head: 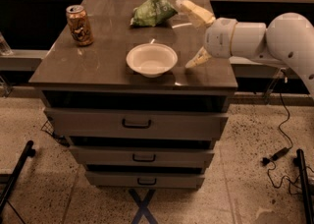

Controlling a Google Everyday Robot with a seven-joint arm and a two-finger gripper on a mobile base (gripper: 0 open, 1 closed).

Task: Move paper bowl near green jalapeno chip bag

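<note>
Standing desk: the dark-topped drawer desk (98,66) carries everything, so the move is a short one across its surface.
Arm: the white arm (274,39) reaches in from the right, level with the top.
End effector: the end effector (195,36) hangs spread wide and empty, just right of the bowl, one finger by the bag.
Paper bowl: the paper bowl (151,59) sits upright near the front edge, ungrasped.
Chip bag: the green jalapeno chip bag (153,12) lies at the back, apart from the bowl.
Drink can: the drink can (80,25) stands far left, clear of the path.
</note>
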